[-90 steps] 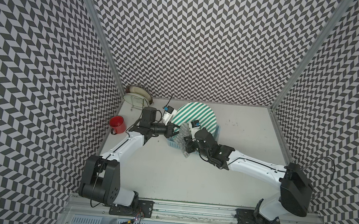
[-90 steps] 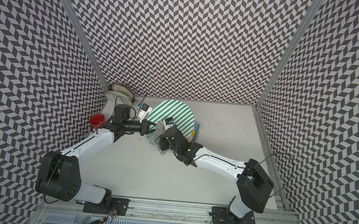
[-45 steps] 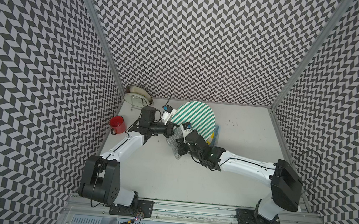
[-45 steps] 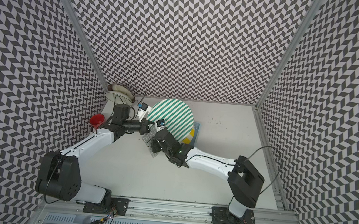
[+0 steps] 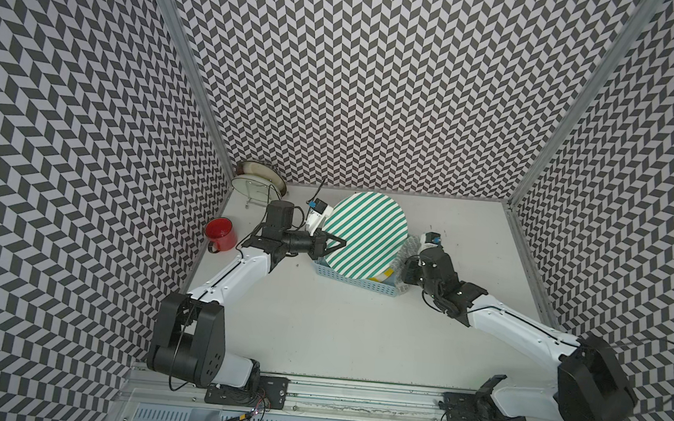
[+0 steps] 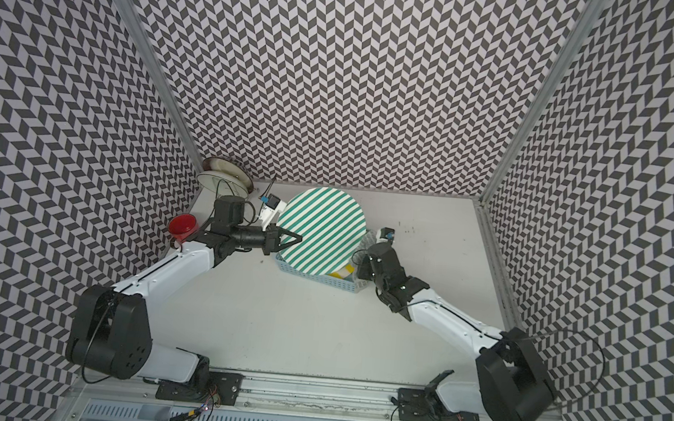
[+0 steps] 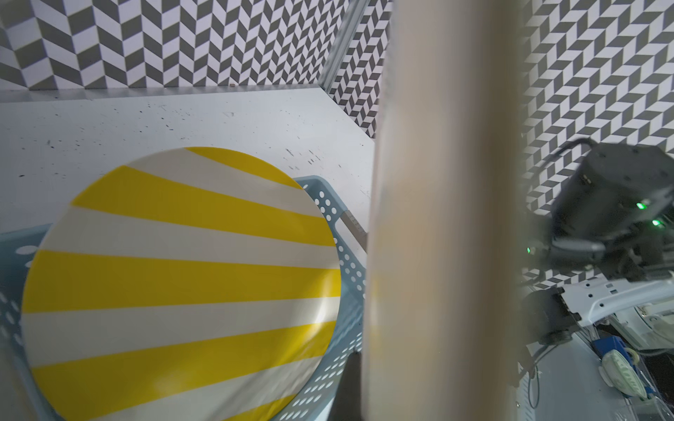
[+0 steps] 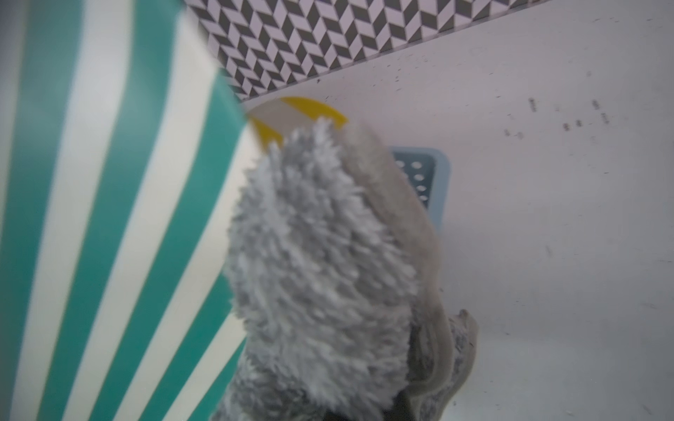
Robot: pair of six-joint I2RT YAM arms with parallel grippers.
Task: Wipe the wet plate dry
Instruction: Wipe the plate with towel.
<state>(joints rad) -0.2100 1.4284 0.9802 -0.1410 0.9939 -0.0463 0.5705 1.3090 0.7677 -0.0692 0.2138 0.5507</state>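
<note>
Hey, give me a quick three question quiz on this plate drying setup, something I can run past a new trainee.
1. True or false: the left gripper is shut on the rim of the green striped plate.
2. What does the right gripper hold? A) a sponge B) a grey cloth C) a spoon
3. Fill in: the yellow striped plate lies in a blue ____.

Key: 1 true. 2 B. 3 basket.
</note>
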